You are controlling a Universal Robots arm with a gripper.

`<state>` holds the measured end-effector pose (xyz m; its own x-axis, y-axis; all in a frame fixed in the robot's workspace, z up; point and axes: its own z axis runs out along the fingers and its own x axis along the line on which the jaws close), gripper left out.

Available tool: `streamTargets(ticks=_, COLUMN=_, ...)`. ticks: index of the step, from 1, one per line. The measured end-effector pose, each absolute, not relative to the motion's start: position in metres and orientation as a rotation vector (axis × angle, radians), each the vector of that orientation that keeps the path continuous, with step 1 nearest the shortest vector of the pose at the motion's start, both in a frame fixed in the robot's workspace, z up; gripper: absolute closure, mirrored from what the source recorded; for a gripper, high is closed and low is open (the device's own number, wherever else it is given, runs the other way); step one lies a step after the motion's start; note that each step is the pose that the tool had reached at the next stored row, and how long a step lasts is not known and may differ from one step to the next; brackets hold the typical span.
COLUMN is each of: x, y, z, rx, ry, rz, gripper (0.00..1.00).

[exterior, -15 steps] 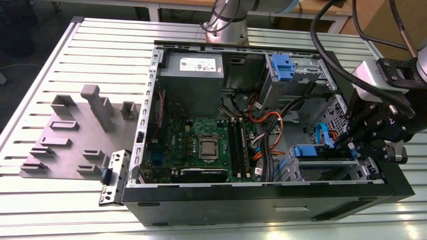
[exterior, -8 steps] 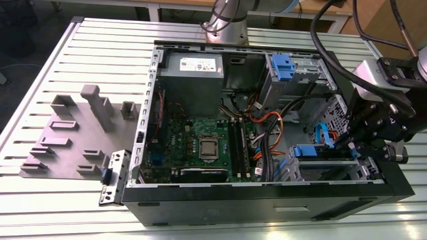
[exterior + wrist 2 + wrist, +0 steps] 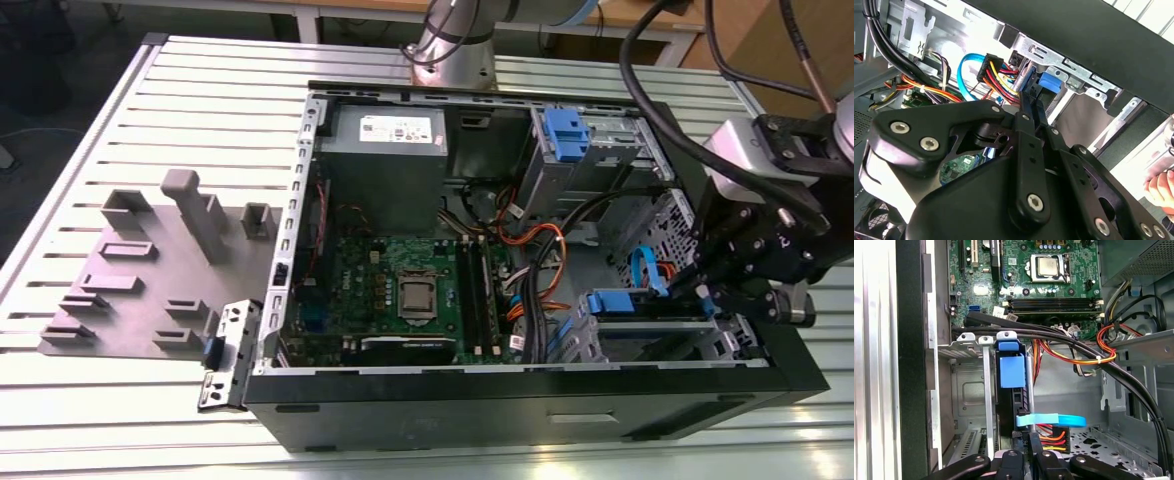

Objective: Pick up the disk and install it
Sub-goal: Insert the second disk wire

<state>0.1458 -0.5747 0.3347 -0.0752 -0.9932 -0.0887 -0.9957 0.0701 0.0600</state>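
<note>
the exterior view looks down at an angle, from well back, on the whole open computer case (image 3: pixel 534 395) lying on a slatted table (image 3: pixel 107 390). the first wrist view looks steeply down into that case from close above the drive cage (image 3: pixel 971 342), toward the motherboard (image 3: pixel 1019 285). the second wrist view sits very near, facing along the gripper (image 3: pixel 1026 102) toward the same cage (image 3: pixel 1074 72). all three views share this cage.

matte black gripper (image 3: pixel 1026 107) with flat linked bars and silver screws; a grey wrist block (image 3: pixel 750 150), thick black cables (image 3: pixel 667 110) looping above, and a silver-grey arm column (image 3: pixel 451 45).
</note>
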Motion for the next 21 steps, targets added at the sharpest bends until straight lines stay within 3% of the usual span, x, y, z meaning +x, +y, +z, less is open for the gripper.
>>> streamTargets(ticks=21, x=0.1446, y=-0.5754, z=0.3290, rx=-2.117, ry=2.282, rz=0.162, gripper=0.84)
